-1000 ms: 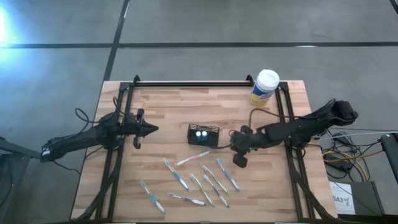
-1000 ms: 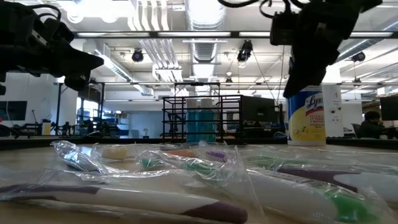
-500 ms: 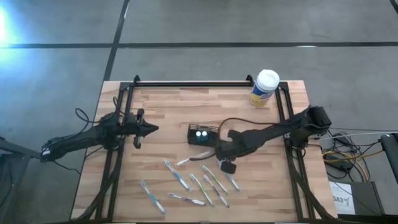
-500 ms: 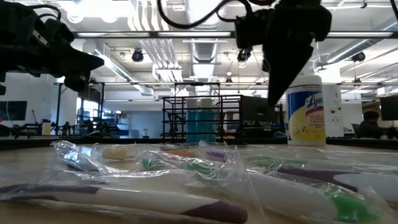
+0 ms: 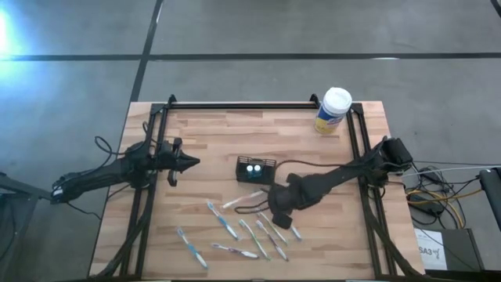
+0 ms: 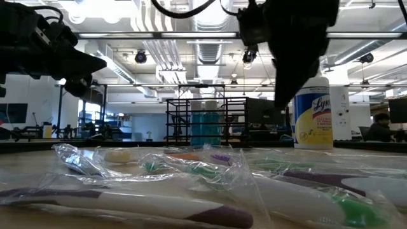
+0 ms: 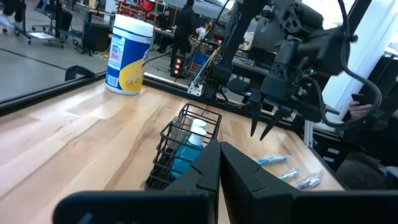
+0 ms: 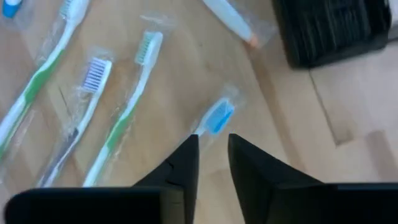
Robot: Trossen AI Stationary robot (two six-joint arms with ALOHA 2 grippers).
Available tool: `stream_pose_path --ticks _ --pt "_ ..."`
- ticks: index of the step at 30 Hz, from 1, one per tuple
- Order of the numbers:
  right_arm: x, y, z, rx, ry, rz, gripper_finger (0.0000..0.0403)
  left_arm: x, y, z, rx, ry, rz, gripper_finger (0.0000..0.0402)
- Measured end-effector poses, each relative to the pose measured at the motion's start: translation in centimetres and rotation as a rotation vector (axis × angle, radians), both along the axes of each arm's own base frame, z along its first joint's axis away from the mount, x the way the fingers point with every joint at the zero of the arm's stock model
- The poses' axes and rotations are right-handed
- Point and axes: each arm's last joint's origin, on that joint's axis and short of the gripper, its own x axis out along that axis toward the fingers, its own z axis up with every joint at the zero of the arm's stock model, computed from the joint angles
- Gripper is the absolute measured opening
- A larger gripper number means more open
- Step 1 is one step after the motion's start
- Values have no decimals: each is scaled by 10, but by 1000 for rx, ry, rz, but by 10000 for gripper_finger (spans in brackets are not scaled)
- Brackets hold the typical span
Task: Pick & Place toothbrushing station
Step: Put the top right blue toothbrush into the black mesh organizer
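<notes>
— Hovering where, the right pincer [image 5: 279, 213]?
— Lower centre of the high view, over the wrapped toothbrushes [image 5: 270, 228] — fingers slightly apart, empty.
— The toothbrushing station [image 5: 256, 170]?
— Mid-tabletop [image 5: 211, 133], just above. Left pincer [image 5: 174, 163] pinched together, mid-left.

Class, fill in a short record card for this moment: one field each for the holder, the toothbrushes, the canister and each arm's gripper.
holder: black mesh box, mid-table, something blue inside
toothbrushes: wrapped toothbrushes loose on the table, none gripped
canister: white-lidded canister at a far corner
right gripper: right gripper slightly open, above a blue-headed toothbrush
left gripper: left gripper waits at the table's left side
</notes>
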Motion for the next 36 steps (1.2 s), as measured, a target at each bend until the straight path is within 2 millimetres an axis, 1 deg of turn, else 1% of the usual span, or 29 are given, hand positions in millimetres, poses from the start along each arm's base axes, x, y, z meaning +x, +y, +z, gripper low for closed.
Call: stream_pose_path --ticks 7,9,12,16,19,25,29,36 --pt "-11 26 -8 53 12 -118 154 0 0 0 -19 -1 0 12" --pt "-13 29 -12 62 24 -139 168 0 0 0 -28 -1 0 12" --pt "-14 29 -21 59 35 -151 186 0 0 0 -33 -1 0 12" --pt "-14 23 -33 57 34 -146 200 0 0 0 -33 -1 0 12" --pt "-16 13 -43 81 45 -158 203 0 0 0 -33 -1 0 12" --pt "-13 -5 -66 220 -7 -166 203 0 0 0 -33 1 0 12" --pt "-15 -14 -71 253 -12 -175 203 0 0 -1 -35 8 0 12" --pt "-18 -16 -75 223 -8 -181 197 1 0 -2 -38 17 -1 12"
